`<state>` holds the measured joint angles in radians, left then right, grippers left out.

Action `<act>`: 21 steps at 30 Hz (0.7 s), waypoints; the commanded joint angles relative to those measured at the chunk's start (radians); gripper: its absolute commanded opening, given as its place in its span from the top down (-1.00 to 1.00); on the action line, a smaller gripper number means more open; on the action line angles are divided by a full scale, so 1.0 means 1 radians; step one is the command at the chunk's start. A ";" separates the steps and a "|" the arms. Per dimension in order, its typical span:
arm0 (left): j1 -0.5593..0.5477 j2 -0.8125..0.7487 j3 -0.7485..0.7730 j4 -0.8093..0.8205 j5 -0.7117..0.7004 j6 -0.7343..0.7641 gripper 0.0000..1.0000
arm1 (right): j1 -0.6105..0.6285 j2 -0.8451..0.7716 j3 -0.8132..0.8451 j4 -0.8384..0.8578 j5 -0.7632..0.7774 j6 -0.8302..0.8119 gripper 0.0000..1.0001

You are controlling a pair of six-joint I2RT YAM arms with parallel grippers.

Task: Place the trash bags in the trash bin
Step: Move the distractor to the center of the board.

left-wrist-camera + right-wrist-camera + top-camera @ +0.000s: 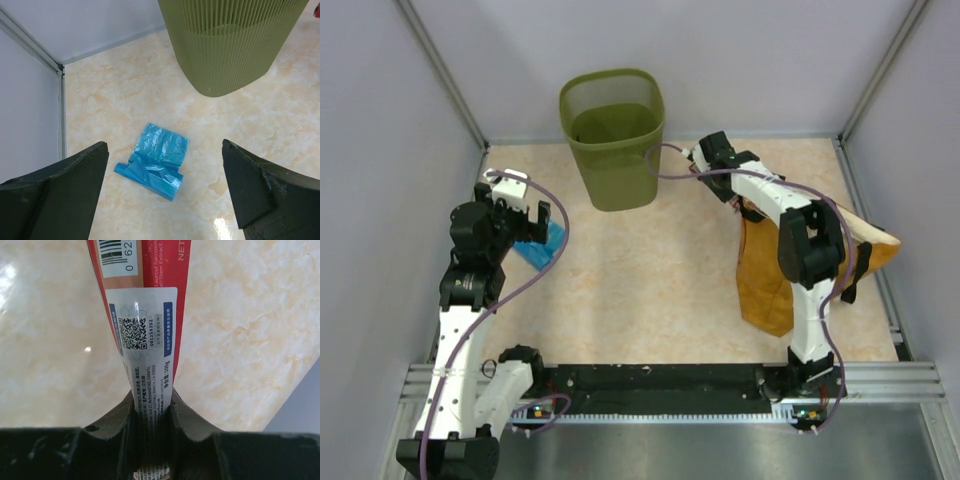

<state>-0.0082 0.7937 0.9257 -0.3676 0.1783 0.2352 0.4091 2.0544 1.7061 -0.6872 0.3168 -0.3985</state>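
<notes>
A small folded light-blue trash bag (157, 160) lies flat on the table at the left (545, 246). My left gripper (164, 145) hovers above it, open wide, with a finger on either side and nothing held; in the top view it (523, 222) sits just left of the bag. The olive-green mesh trash bin (612, 135) stands at the back middle, and its wall (230, 50) rises beyond the bag. My right gripper (152, 405) is shut on a red tube with white labels (145, 330), and it (715, 153) is just right of the bin.
A mustard-orange sack with black handles (770, 285) lies on the right side under the right arm. Grey walls with metal rails enclose the table on three sides; one corner (59, 70) is close behind the bag.
</notes>
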 commanded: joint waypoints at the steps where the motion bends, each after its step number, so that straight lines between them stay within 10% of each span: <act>1: 0.002 -0.013 -0.008 0.039 0.009 0.006 -0.97 | -0.061 0.070 0.139 0.075 0.041 0.047 0.63; 21: 0.001 -0.013 -0.013 0.039 0.041 0.050 -0.98 | -0.130 0.268 0.333 0.075 0.041 0.053 -0.02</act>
<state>-0.0082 0.7940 0.9215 -0.3676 0.2058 0.2649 0.2790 2.3043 1.9804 -0.6498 0.3363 -0.3305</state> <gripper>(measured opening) 0.988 0.437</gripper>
